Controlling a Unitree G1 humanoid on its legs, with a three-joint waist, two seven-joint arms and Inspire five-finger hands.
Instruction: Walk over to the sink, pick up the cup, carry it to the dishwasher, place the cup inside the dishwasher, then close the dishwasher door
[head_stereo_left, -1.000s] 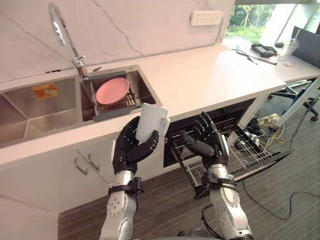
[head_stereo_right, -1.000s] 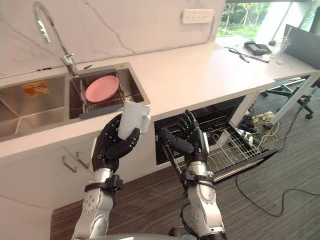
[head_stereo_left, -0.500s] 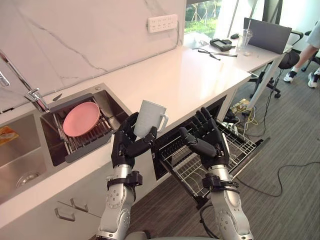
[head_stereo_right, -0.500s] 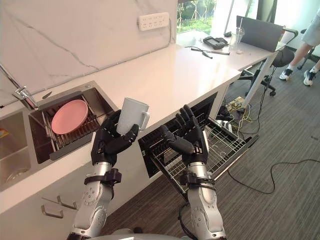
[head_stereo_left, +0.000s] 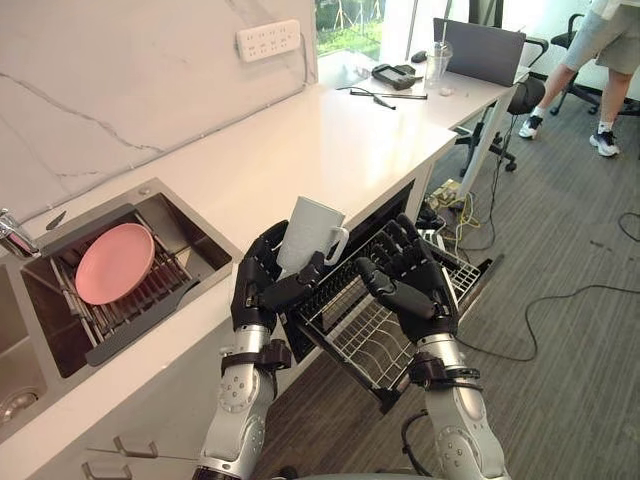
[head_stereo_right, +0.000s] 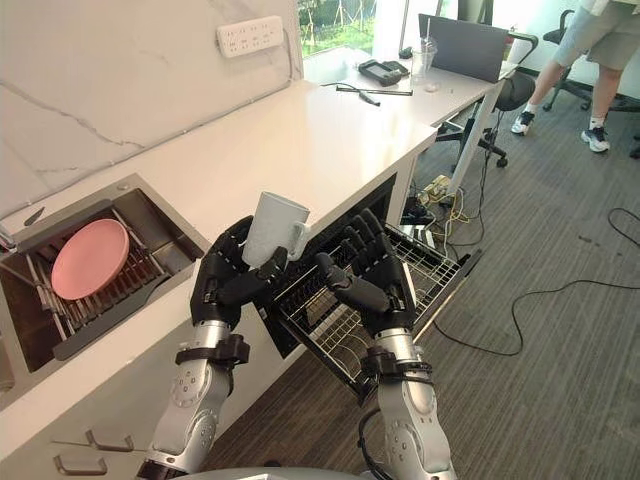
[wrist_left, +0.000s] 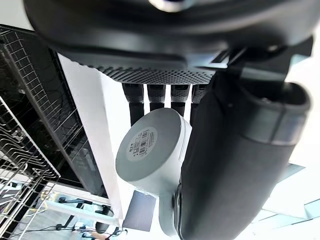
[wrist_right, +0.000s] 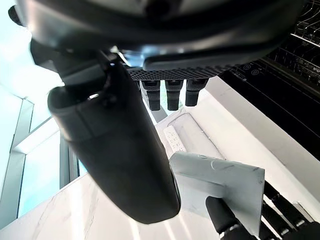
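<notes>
We see the cup (head_stereo_left: 310, 235), white w/ a side handle, gripped in the left hand (head_stereo_left: 258, 290). The fingers wrap round its back, the thumb presses across the front, and its mouth faces up w/ the body leaning a bit. In the left wrist view its base faces the camera, w/ a label on it, the fingers (wrist_left: 156, 95) in a row behind and the thumb alongside. The cup is in the air, over the front edge of the counter (head_stereo_left: 330, 140), just left of the dishwasher (head_stereo_left: 385, 210) opening, i.e. not inside it.

The right hand (head_stereo_left: 415, 290) is raised beside it, palm turned toward the cup. Its fingers are spread & relaxed, holding nothing. It hangs in front of the wire rack (head_stereo_left: 375, 345), which is pulled out of the dishwasher. Hand & cup are close, though they look apart as far as we can tell. The door (head_stereo_left: 478, 268) is down under the rack, mostly hidden by it.

Further left, the sink (head_stereo_left: 195, 235) holds a pink plate (head_stereo_left: 113, 263) lying on a drainer (head_stereo_left: 140, 305). A power strip (head_stereo_left: 268, 40) is on the marble wall. At the counter's far end there is a laptop (head_stereo_left: 478, 52), w/ a person's legs (head_stereo_left: 590, 60) on the floor nearby.
</notes>
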